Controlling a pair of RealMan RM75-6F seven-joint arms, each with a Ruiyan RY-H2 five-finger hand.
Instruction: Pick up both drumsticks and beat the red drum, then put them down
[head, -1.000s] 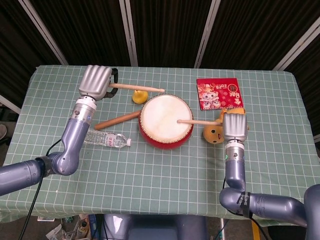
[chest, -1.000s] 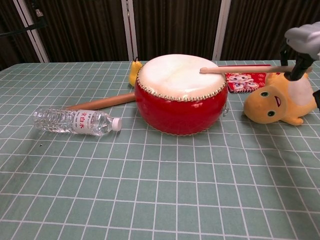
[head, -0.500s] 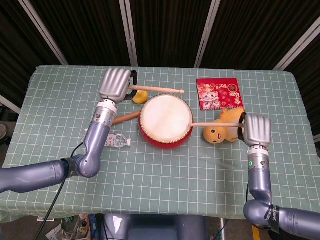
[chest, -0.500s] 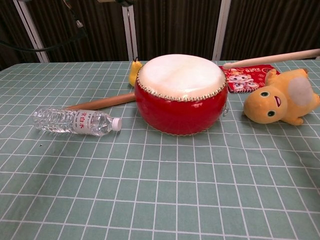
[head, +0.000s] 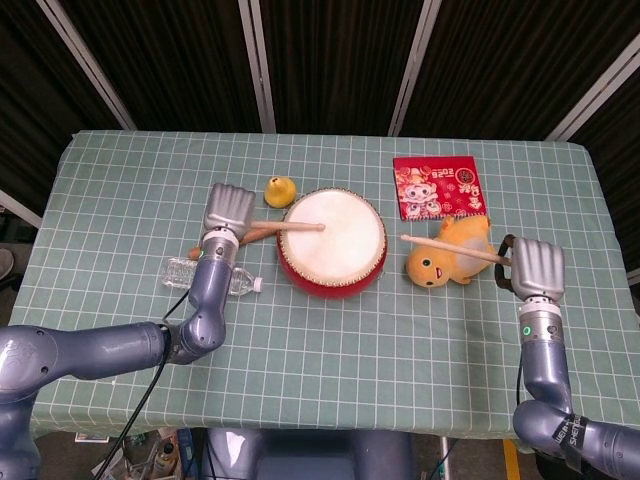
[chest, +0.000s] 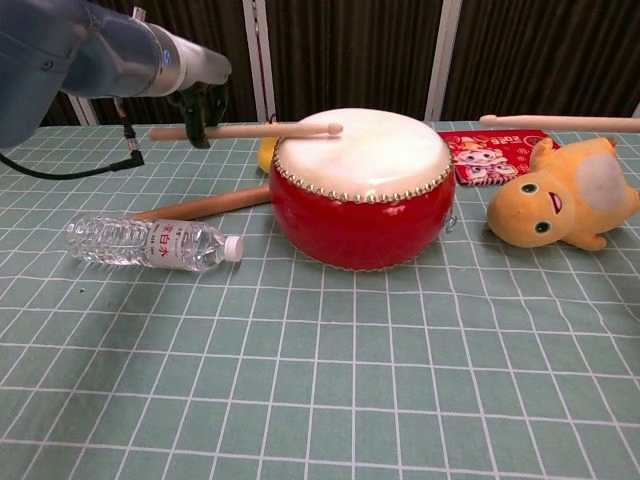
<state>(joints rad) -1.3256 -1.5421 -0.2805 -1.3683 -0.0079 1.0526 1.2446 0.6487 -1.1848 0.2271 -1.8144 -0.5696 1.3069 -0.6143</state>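
left hand (head: 228, 210) is clenching its drumstick (head: 290, 227), stick axis running straight out to its right, tip sitting over the far-left part of the red drum (head: 332, 240) head; whether it's touching the skin can't be told. right hand (head: 536, 268) is gripping the other drumstick (head: 450, 249), axis pointing left and slightly away, tip hanging over the yellow plush (head: 450, 255), short of the drum rim. left is the nearer one, so the next beat is looking like a right-arm swing inward.
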